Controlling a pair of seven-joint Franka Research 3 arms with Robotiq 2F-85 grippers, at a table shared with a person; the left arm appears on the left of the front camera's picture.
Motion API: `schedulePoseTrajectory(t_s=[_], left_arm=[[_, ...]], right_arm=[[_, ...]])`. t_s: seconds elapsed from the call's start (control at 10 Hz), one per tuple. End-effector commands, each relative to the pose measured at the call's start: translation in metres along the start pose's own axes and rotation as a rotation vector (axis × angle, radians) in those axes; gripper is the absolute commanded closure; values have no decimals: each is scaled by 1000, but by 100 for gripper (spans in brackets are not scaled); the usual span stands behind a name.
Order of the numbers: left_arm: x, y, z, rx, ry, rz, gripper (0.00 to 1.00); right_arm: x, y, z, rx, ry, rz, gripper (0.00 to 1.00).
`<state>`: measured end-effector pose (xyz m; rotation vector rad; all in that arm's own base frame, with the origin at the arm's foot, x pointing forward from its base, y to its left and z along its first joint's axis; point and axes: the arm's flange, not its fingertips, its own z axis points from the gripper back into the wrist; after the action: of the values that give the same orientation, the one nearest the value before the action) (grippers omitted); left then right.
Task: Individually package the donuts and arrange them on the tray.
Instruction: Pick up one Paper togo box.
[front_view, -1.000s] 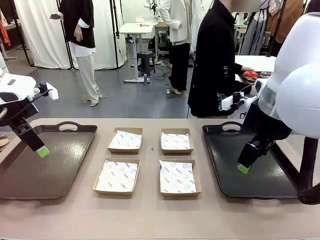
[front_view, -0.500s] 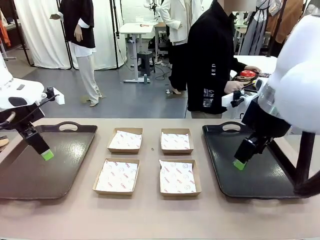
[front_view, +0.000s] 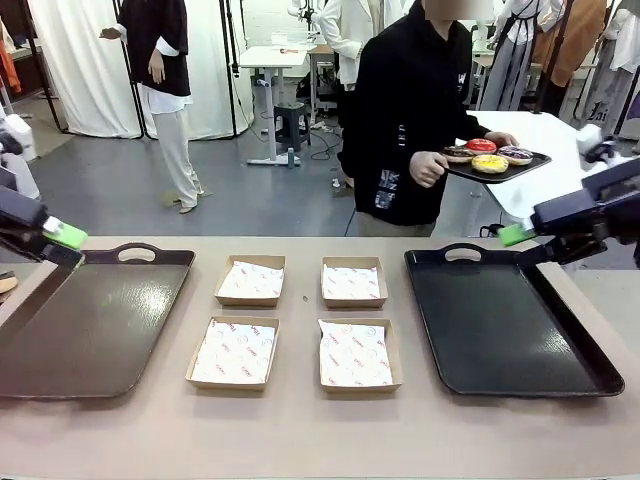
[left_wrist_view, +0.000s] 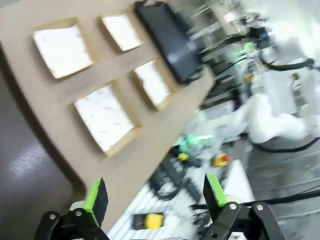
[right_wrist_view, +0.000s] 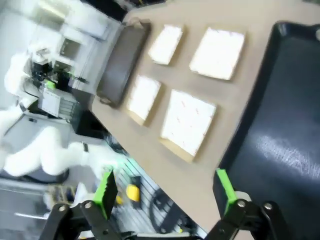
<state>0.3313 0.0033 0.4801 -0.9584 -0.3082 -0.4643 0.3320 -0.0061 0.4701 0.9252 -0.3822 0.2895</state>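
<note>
Several iced ring donuts (front_view: 490, 164) lie on a small black serving tray (front_view: 535, 159) that a person in black holds at chest height beyond the table's far edge. On the table are a brown tray (front_view: 90, 330) at left and a black tray (front_view: 500, 320) at right. My left gripper (front_view: 62, 243) hovers open at the far left, over the brown tray's far corner. My right gripper (front_view: 522, 238) is open above the black tray's far right side. In the wrist views, the left gripper (left_wrist_view: 155, 192) and right gripper (right_wrist_view: 165, 192) have nothing between their jaws.
Several shallow paper-lined cardboard boxes (front_view: 235, 352) sit in a two-by-two block between the trays, also seen as boxes (left_wrist_view: 102, 117) and boxes (right_wrist_view: 187, 122) from the wrists. Other people and tables stand farther back in the room.
Both arms have risen and swung outward from over their trays to the table's sides. The person has turned toward the table, bringing the small tray of donuts into view.
</note>
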Motion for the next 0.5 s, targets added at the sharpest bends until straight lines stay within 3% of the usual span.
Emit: schedulePoseTrajectory(t_s=[0.0,0.4], left_arm=[[-7,29,13,-152,-107,171,0],[-37,68,50,-242,-178,313,0]], right_arm=[[-58,-37,-19,171,-43,-44,0],[-82,-63,19,262,-104,-57,0]])
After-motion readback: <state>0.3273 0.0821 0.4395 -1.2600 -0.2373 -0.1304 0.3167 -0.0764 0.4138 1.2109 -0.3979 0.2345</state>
